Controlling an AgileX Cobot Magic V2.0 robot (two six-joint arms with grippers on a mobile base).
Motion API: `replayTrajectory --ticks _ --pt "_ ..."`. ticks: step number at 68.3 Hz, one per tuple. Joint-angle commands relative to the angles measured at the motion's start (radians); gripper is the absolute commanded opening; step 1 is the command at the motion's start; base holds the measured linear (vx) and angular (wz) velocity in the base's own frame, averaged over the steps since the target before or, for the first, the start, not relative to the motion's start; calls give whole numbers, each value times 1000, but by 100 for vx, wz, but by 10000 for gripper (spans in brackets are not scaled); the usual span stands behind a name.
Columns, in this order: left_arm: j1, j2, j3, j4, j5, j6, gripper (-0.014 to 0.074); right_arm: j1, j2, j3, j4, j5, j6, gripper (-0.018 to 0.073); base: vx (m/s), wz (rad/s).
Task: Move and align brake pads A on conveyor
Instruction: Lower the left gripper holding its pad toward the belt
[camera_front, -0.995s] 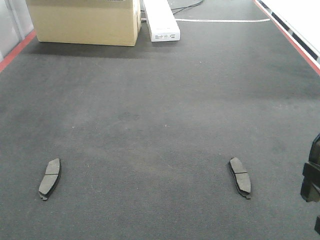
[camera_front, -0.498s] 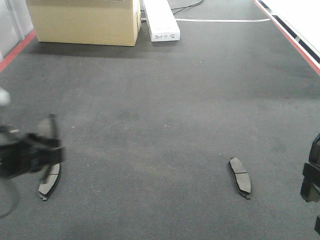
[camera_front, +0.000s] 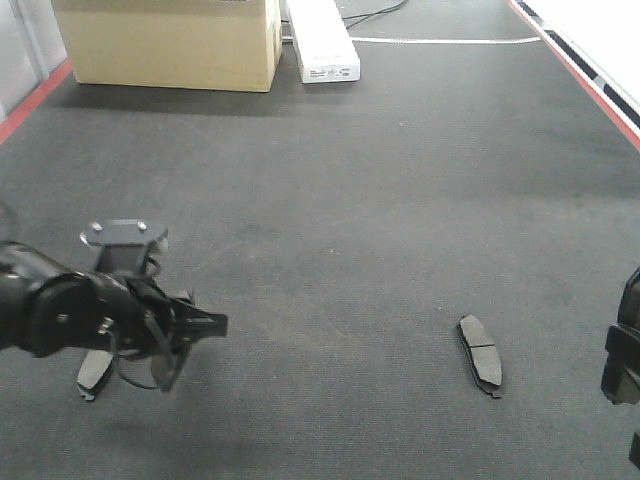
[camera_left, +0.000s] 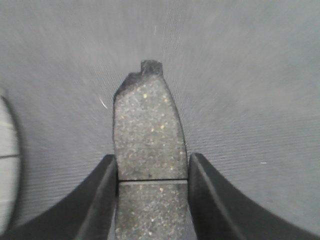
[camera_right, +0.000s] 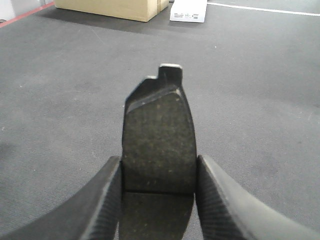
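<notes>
My left gripper is shut on a speckled dark-grey brake pad A, gripped at its middle groove, end tab pointing away, just above the conveyor. In the front view this gripper hovers at the left, partly covering another pad lying on the belt. A further pad lies flat at the right. My right gripper is shut on a dark pad, held the same way above the belt. Only a dark piece of the right arm shows at the front view's right edge.
A cardboard box and a white box stand at the belt's far end. Red strips run along the left edge and right edge. A pale blurred pad lies at the left wrist view's left edge.
My left arm has swung in from the left edge toward the right, over the left lying pad. Both lying pads and the right arm have not moved.
</notes>
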Motion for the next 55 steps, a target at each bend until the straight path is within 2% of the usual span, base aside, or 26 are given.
replayTrajectory --ticks 1,16,44,55 --pt "-3 18 -33 -31 -88 -5 34 -4 2 -30 -21 -89 -6 -4 0 0" --pt "-3 109 -58 -70 -116 -5 85 -4 2 -30 -21 -89 -6 -4 0 0" --pt "-3 197 -124 -85 -94 -5 390 -4 2 -30 -21 -89 -6 -4 0 0" --pt "-3 160 -124 -81 -65 12 426 -4 2 -30 -21 -89 -6 -4 0 0"
